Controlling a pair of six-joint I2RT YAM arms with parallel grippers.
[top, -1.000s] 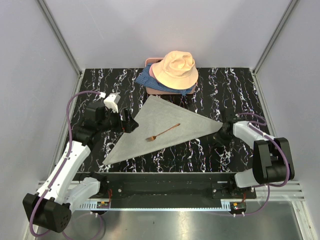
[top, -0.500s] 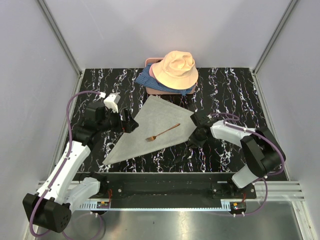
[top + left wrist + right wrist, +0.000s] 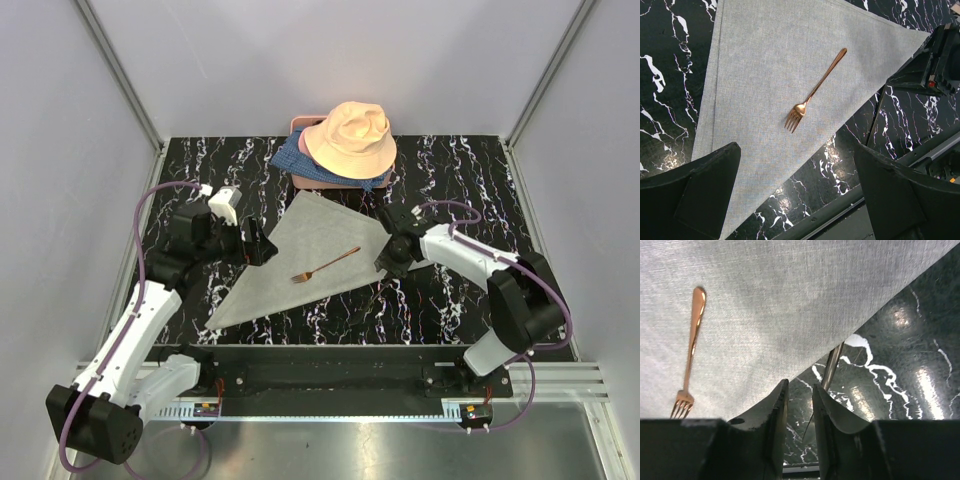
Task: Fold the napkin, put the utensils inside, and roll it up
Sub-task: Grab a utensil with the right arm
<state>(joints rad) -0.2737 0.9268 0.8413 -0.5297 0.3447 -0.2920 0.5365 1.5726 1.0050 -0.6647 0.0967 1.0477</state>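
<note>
The grey napkin (image 3: 290, 240) lies flat as a triangle in the middle of the black marble table (image 3: 440, 300). One copper fork (image 3: 325, 265) rests on it, tines toward the near edge. My left gripper (image 3: 262, 245) hovers wide open over the napkin's left side; the left wrist view looks down on napkin (image 3: 765, 75) and fork (image 3: 812, 92). My right gripper (image 3: 387, 262) sits low at the napkin's right edge, jaws a narrow gap apart, nothing between them. In the right wrist view (image 3: 800, 385) the napkin's edge (image 3: 790, 290) lies just ahead, the fork (image 3: 690, 350) to the left.
A peach bucket hat (image 3: 350, 138) sits on blue patterned fabric (image 3: 295, 160) at the back of the table. A thin brownish rod shape (image 3: 832, 365) shows at the napkin's edge; I cannot tell whether it is an object or a reflection.
The right arm swept left, and the napkin's right corner still reaches out to the right past the gripper. Its jaws then parted. The left arm stayed still.
</note>
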